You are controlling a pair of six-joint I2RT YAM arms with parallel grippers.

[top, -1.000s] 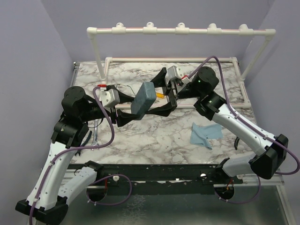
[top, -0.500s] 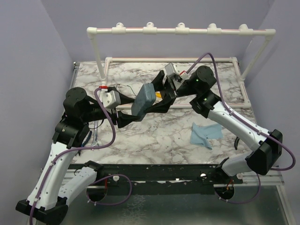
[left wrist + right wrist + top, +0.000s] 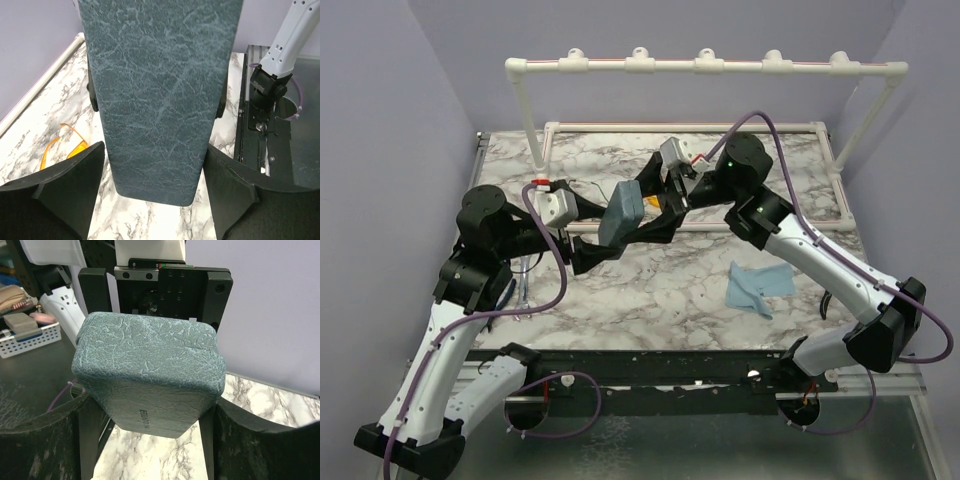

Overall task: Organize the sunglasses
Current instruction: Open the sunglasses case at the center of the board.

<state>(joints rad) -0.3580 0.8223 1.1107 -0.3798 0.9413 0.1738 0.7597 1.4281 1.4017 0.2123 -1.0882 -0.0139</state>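
Two end effectors, one case: the left end effector [image 3: 152, 165] and the right end effector [image 3: 147, 415] each look clamped on opposite ends of the grey-blue case [image 3: 623, 212], which hangs tilted above the worktop [image 3: 650, 290]. The yellow sunglasses [image 3: 79, 148] are lying on the marble underneath it. In the left wrist view they're down past the finger on the picture's left, half hidden, so I can't call their long axis. From above I'd guess they sit closer to the right arm. Neither arm can go for them until one lets go of the case.
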